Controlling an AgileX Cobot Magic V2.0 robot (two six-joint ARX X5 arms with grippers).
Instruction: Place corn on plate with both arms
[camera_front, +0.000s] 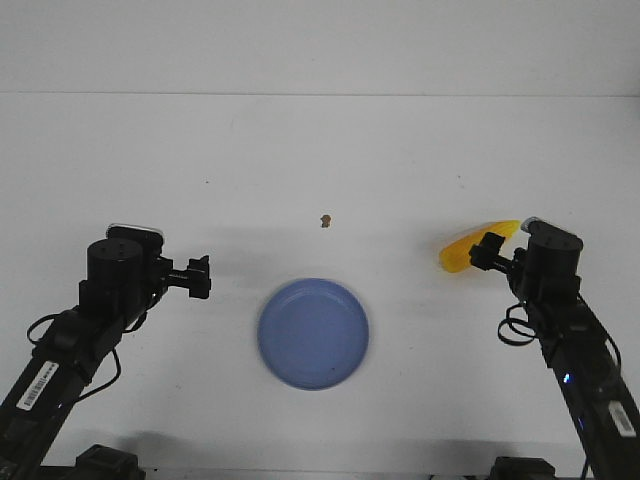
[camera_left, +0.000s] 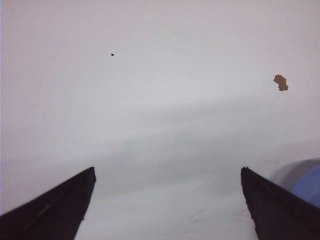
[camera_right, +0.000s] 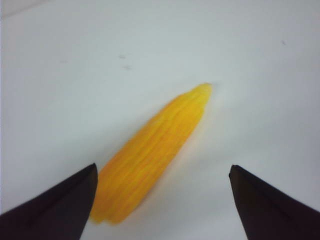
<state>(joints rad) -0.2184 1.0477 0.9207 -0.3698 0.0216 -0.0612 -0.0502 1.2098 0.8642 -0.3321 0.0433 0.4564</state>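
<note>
Bright yellow corn cob, ridged lengthwise and tapering to a point, is lying flat on the matte white tabletop, at about 2 o'clock from the round shallow plain blue plate and well apart from it; in the front view its pointed end is aiming toward 2 o'clock. The plate is sitting smooth with a slightly raised rim, nothing on it. A small brown crumb-like speck is resting at 12 o'clock from the plate. Right black robot arm is reaching in from 5 o'clock, its pointed black gripper hanging over the cob's thick end; in the right wrist view the two dark tapered fingers are standing wide apart with the cob between them, nearer one finger, contact unclear. Left black robot arm is coming in from 7 o'clock, its gripper pointing toward the plate at the plate's 9–10 o'clock, fingers spread wide over bare table, gripping nothing. White label strips with dark print are showing on both arms; text is too small to read.
</note>
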